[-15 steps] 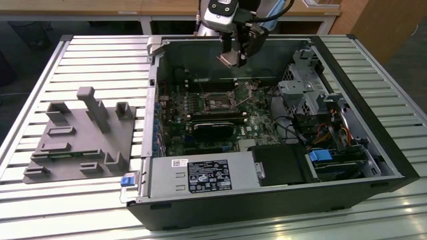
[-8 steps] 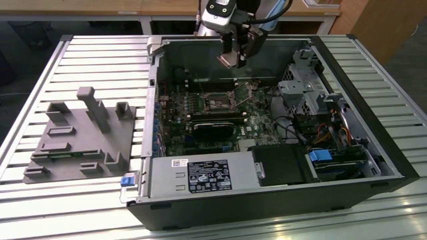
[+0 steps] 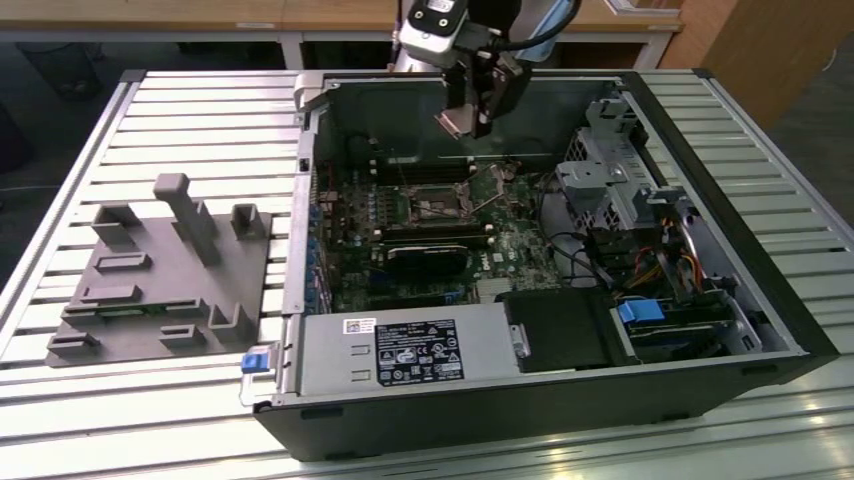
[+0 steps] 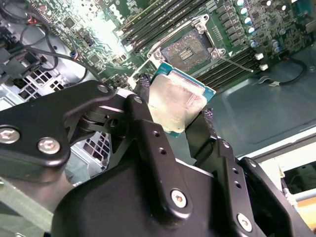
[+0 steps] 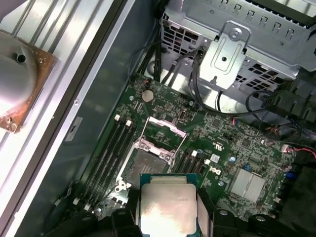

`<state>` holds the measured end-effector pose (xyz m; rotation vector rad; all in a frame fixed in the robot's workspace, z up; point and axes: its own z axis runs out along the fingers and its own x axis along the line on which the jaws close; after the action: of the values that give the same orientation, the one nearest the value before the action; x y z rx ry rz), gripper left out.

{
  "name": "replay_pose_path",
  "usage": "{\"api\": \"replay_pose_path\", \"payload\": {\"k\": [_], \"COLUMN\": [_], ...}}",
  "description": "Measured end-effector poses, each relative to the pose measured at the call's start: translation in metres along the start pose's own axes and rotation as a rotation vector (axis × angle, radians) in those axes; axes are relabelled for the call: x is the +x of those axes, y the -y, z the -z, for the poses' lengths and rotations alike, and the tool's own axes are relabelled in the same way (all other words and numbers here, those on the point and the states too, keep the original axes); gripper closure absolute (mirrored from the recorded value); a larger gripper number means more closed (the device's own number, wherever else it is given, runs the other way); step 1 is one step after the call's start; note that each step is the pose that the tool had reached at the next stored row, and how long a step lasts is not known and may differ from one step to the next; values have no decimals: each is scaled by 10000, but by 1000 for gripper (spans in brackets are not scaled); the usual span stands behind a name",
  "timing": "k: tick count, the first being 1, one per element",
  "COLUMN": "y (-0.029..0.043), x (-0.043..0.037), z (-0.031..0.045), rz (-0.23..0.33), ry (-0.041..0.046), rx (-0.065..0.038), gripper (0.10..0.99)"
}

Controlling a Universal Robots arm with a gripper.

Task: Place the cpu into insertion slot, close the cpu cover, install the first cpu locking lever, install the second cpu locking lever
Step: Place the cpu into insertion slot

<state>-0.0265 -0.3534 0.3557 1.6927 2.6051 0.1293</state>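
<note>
- While I hang over the slatted table [image 3: 174, 100], the opened computer case [image 3: 534, 405] lies on it.
- Its green motherboard [image 5: 222, 143] faces upward.
- The insertion slot [image 5: 143, 165] sits bare, with the cpu cover [image 5: 166, 121] raised.
- My gripper [image 4: 175, 101] pinches the square cpu [image 5: 167, 210] by opposite edges. Its metal top faces my wrist cameras, above the slot and apart from it.

An open computer case [image 3: 534, 410] lies on its side on a slatted metal table [image 3: 174, 420]. A grey plastic fixture [image 3: 147, 290] with upright blocks sits beside it on the exterior view's left. Inside the case, a silver power supply [image 3: 400, 350] with a label sits along the wall nearest the camera, a black block [image 3: 427, 262] lies on the green board [image 3: 360, 215], and a metal drive cage [image 3: 601, 180] stands above coloured cables [image 3: 654, 270] on the exterior view's right. In the first wrist view, a round coin battery [image 5: 147, 95] sits on the board near long black memory slots [image 5: 111, 148].
</note>
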Motion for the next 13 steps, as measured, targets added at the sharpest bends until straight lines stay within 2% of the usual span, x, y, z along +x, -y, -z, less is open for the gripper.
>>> {"api": "replay_pose_path", "payload": {"k": [13], "y": [3], "x": [1], "z": [-47], "rz": [-1971], "ry": [174], "rx": [-35], "gripper": [545]}}
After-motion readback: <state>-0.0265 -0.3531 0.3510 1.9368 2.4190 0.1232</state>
